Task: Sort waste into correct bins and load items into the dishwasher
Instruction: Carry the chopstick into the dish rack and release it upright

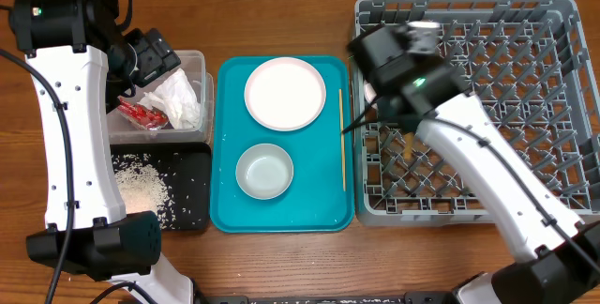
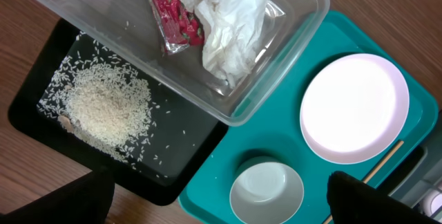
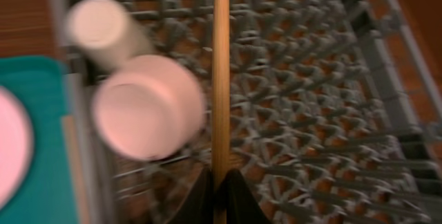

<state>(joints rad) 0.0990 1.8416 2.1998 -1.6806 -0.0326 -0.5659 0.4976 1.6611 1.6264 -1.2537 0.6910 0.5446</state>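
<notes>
My right gripper (image 3: 221, 186) is shut on a wooden chopstick (image 3: 221, 58), held over the grey dish rack (image 3: 324, 79). A short piece of that chopstick shows in the overhead view (image 1: 410, 144). A pink bowl (image 3: 148, 106) and a cream cup (image 3: 103, 29) sit in the rack's left part. The second chopstick (image 1: 341, 140), the pink plate (image 1: 285, 93) and the whitish bowl (image 1: 264, 171) lie on the teal tray (image 1: 225, 201). My left gripper (image 2: 214, 207) is open and empty above the tub. The clear tub (image 1: 192, 60) holds the napkin (image 1: 178, 98) and red wrapper (image 1: 141, 114). Rice (image 1: 141, 190) lies in the black tray (image 1: 192, 168).
The rack (image 1: 562, 107) fills the right side of the table and my right arm crosses over it. The tub and black tray stand along the left edge, against the teal tray. Bare wood shows along the front edge.
</notes>
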